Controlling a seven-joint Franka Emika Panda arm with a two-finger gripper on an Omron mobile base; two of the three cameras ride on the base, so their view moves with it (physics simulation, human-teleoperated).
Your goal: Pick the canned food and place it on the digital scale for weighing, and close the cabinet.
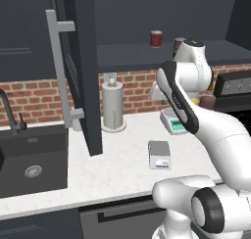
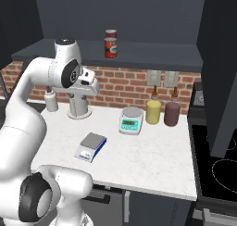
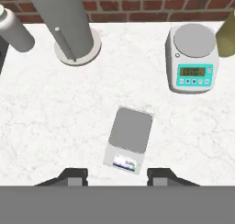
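Observation:
The canned food [image 1: 156, 38], a small tin with a dark red label, stands upright on the open cabinet's shelf [image 1: 127, 54]. A red can [image 2: 110, 44] also stands on that shelf in the right base view; I cannot tell whether it is the same tin. The digital scale [image 1: 160, 155] [image 2: 91, 146] [image 3: 131, 136], flat and grey with a white front panel, lies bare on the marble counter. My gripper [image 3: 117, 175] hangs high over the counter, looking straight down on the scale, open and holding nothing. The cabinet door [image 1: 81, 61] with its light bar handle [image 1: 59, 66] swings out over the counter.
A second red can [image 1: 179, 46] is half hidden behind my arm. A white round-plate scale [image 3: 193, 58], a paper towel holder [image 3: 69, 30] and two bottles [image 2: 162, 111] line the brick wall. The sink [image 1: 29, 159] is at left, the stove [image 2: 217, 165] at right, under another open door [image 2: 222, 72].

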